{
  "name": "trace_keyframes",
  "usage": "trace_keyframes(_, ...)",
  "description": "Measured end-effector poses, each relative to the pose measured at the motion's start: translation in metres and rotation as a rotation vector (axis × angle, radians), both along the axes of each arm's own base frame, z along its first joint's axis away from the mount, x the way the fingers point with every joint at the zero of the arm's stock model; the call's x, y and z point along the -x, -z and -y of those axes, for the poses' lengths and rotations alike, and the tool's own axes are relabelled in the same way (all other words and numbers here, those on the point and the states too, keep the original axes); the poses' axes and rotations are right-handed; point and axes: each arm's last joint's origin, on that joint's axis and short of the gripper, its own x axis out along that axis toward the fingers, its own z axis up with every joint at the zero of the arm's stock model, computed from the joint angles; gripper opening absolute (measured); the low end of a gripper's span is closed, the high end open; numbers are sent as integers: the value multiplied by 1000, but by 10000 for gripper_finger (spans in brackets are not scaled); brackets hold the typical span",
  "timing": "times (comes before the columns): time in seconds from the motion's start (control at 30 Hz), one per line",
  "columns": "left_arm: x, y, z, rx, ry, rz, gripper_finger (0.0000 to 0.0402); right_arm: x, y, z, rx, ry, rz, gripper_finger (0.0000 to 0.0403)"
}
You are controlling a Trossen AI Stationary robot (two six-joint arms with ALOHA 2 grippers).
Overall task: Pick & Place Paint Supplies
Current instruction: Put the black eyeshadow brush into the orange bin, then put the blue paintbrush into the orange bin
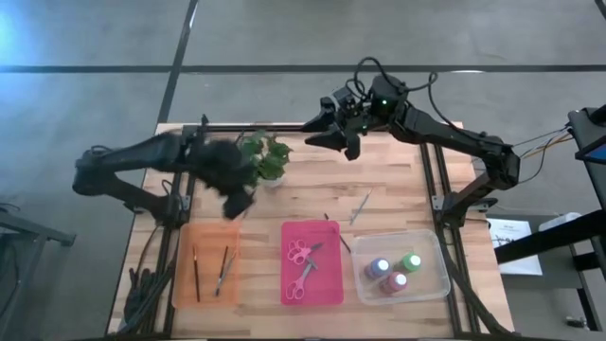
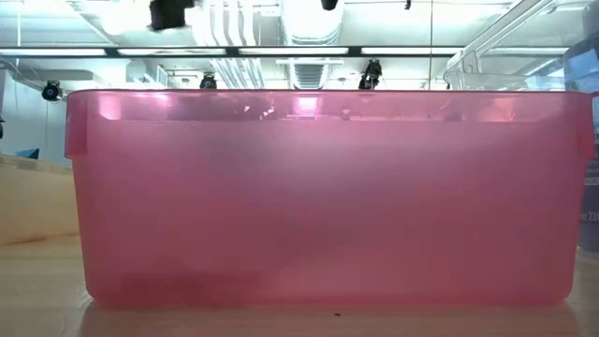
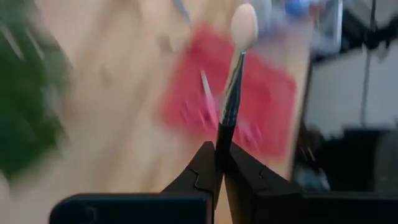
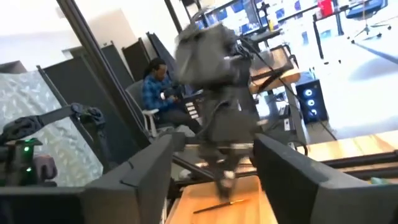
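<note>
My left gripper [image 1: 237, 201] hangs over the table just in front of the potted plant [image 1: 265, 156], slanting down and shut on a thin dark-handled brush [image 3: 231, 93] with a pale rounded tip [image 3: 242, 25]. My right gripper [image 1: 317, 128] stands open and level near the far edge, with nothing between its fingers [image 4: 143, 180]. Three brushes [image 1: 210, 270] lie in the orange tray [image 1: 180, 284]. Pink-handled scissors [image 1: 301, 265] lie in the pink tray [image 1: 327, 289]. Paint bottles [image 1: 393, 270] stand in the clear tub [image 1: 431, 284]. One more brush [image 1: 360, 206] lies on the wood. My left gripper pinches the brush's dark handle [image 3: 221, 140] between its two fingers [image 3: 193, 174]. The brush sticks out forward past the fingertips, pale tip farthest away, lifted clear of the table.
The pink tray's wall [image 2: 318, 197] fills the low view. Bare wood lies between the plant and the three containers along the near edge. A small dark item [image 1: 343, 242] lies beside the pink tray. A person [image 4: 155, 90] sits in the room beyond the table.
</note>
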Motion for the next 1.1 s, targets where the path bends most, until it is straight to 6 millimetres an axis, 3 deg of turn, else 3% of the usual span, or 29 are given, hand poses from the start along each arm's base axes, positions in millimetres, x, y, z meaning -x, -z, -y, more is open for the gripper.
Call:
trace_keyframes(0.2, 40, 19, 63, 177, -2, -223, 18, 4, -3, -3, 0, -3, -6, 243)
trace_keyframes(0.43, 72, 82, 113, 346, -164, -335, 18, 7, -5, -7, 0, -11, -11, 244)
trace_keyframes(0.6, 79, 131, 117, 449, -313, -306, 18, 7, -5, -8, -5, -36, -17, 244)
trace_keyframes(0.7, 83, 148, 114, 453, -343, -313, 18, 7, -3, -8, -18, -37, -35, 244)
trace_keyframes(0.9, 88, 158, 111, 447, -341, -334, 26, 8, 0, -9, -34, -45, -73, 244)
trace_keyframes(1.1, 89, 158, 110, 434, -318, -332, 95, 8, 1, -9, -38, -44, -86, 244)
